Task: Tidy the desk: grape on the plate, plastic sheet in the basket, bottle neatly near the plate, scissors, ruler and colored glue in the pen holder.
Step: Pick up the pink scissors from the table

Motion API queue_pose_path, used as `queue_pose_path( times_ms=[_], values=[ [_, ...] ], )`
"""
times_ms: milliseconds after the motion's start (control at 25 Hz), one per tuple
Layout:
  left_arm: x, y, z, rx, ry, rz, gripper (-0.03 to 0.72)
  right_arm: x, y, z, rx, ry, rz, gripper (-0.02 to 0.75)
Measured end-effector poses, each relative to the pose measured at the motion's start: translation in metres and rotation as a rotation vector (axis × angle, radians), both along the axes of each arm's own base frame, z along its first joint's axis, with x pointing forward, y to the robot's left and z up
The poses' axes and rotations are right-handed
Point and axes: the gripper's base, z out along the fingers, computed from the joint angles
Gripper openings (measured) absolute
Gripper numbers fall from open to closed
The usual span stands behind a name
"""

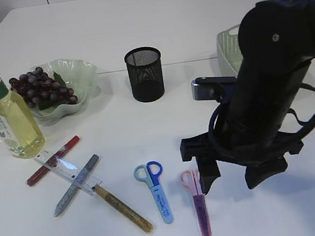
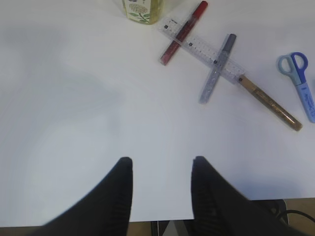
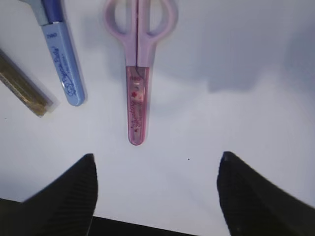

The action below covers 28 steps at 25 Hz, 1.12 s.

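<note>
My right gripper point(image 1: 237, 177) is open and empty just right of the pink scissors point(image 1: 196, 201); in the right wrist view the pink scissors point(image 3: 139, 73) lie ahead of the open jaws point(image 3: 157, 167). Blue scissors point(image 1: 154, 189) lie to their left. A clear ruler point(image 1: 67, 170) crosses a red glue pen point(image 1: 53, 160) and a silver one point(image 1: 75, 185), with a gold one point(image 1: 123, 208) beside them. Grapes point(image 1: 40, 88) lie on the green plate point(image 1: 80, 76). The bottle point(image 1: 9, 116) stands left of it. The black pen holder point(image 1: 145, 73) stands behind. My left gripper point(image 2: 161, 164) is open over bare table. The plastic sheet is out of view.
A pale green basket point(image 1: 229, 48) stands at the back right, mostly hidden behind my right arm. The left wrist view shows the table's front edge just under the jaws, and the ruler point(image 2: 202, 49) with the glue pens further ahead.
</note>
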Motion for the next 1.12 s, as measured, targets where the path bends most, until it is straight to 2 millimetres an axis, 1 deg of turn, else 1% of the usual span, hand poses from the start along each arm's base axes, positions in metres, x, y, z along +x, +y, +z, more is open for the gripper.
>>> queue_pose_path(
  times_ms=[360,600,960,1120],
  values=[
    [0.001,0.003,0.000,0.042,-0.010,0.002,0.290,0.022,0.013,-0.026,-0.068,0.067,0.024,0.583],
    [0.001,0.005,0.000,0.063,-0.016,0.006,0.290,0.024,0.031,-0.049,-0.136,0.126,0.087,0.583],
    [0.001,0.006,0.001,0.073,-0.018,0.008,0.290,0.041,0.043,-0.059,-0.134,0.127,0.085,0.583],
    [0.001,0.006,0.001,0.074,-0.018,0.008,0.290,0.042,0.041,-0.062,-0.163,0.121,0.063,0.583]
  ],
)
